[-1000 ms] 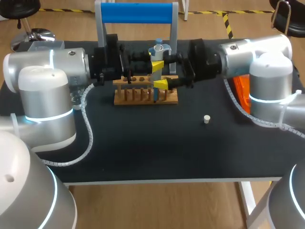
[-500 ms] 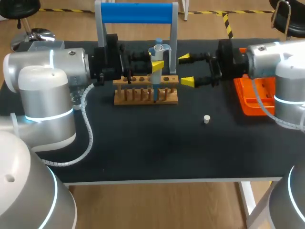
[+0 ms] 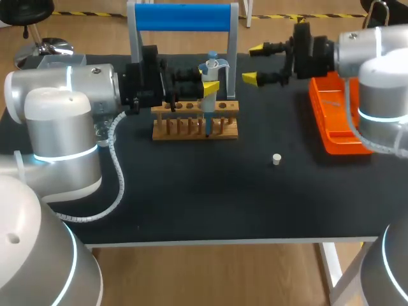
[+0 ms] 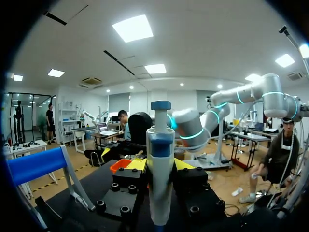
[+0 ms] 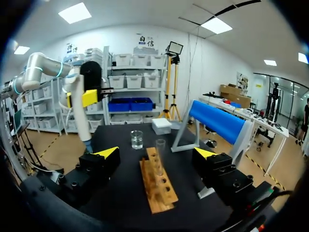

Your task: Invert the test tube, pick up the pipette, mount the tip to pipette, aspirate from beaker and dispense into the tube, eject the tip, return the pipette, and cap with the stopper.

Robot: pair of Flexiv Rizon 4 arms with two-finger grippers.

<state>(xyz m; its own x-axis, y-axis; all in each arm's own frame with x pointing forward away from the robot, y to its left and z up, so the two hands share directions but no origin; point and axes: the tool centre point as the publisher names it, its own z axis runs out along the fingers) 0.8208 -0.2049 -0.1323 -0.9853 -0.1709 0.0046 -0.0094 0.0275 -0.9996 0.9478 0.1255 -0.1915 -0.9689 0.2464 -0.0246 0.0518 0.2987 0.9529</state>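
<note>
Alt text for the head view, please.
The left gripper holds a pipette upright by a wooden test tube rack, while the open right gripper hangs apart beside an orange tray. A small white stopper lies on the black table.

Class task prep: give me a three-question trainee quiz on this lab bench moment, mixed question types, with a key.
1. True or false: the right gripper is open.
2. Name the thing the left gripper is shut on.
3. The stopper is: A in the left gripper; B on the table; C in the right gripper.

Key: 1 true; 2 the pipette; 3 B.
</note>
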